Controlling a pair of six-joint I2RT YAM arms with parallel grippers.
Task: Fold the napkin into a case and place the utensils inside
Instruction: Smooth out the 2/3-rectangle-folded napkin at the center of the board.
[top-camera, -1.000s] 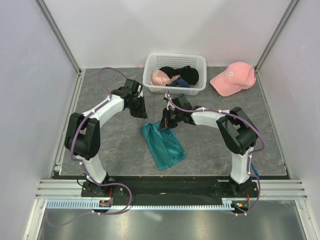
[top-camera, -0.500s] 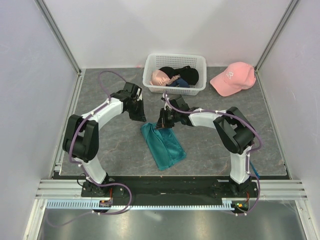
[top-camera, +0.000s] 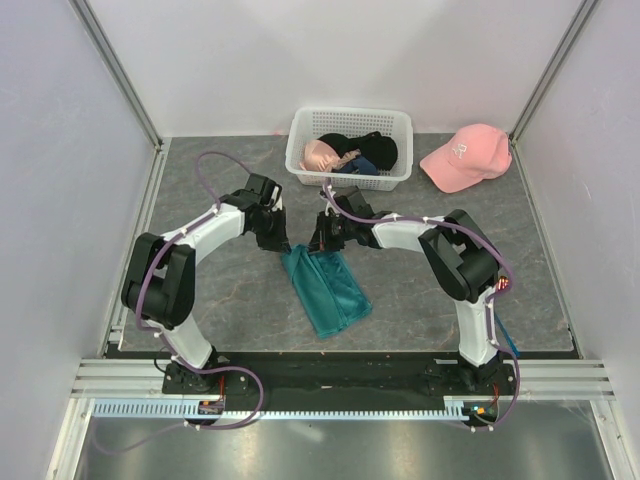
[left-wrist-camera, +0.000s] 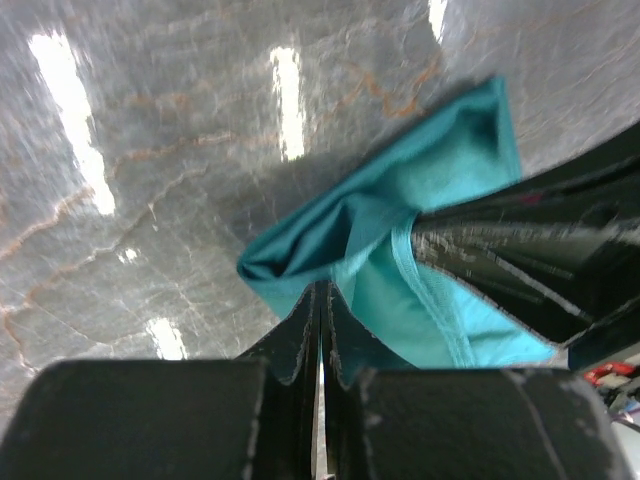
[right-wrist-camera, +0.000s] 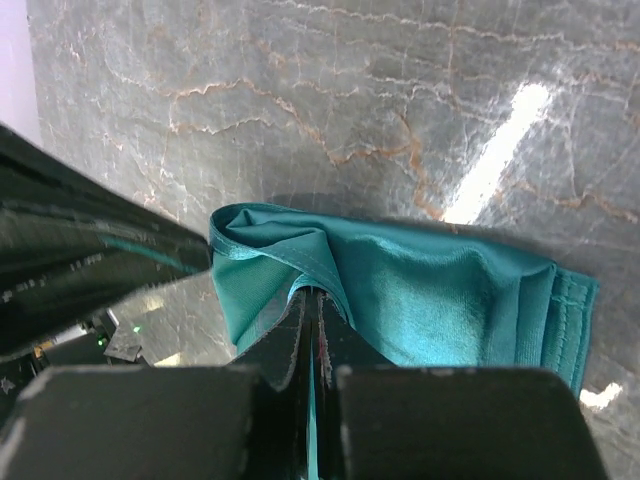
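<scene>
The teal napkin (top-camera: 327, 291) lies folded into a layered strip in the middle of the table. My right gripper (top-camera: 322, 244) is shut on a raised upper layer at its far end; teal cloth shows between its fingers in the right wrist view (right-wrist-camera: 312, 296). My left gripper (top-camera: 284, 244) is shut, and its tips touch the far left corner fold of the napkin (left-wrist-camera: 390, 250) in the left wrist view (left-wrist-camera: 322, 290). No cloth shows between its fingers. The two grippers are close together. The utensils are out of view.
A white lattice basket (top-camera: 350, 113) with black and pink garments (top-camera: 366, 150) stands at the back, just beyond both grippers. A pink cap (top-camera: 465, 155) lies at the back right. Grey walls close in the left and right sides.
My left gripper has moved toward me, down to the napkin's far left corner. My right gripper has shifted slightly left, still holding the cloth.
</scene>
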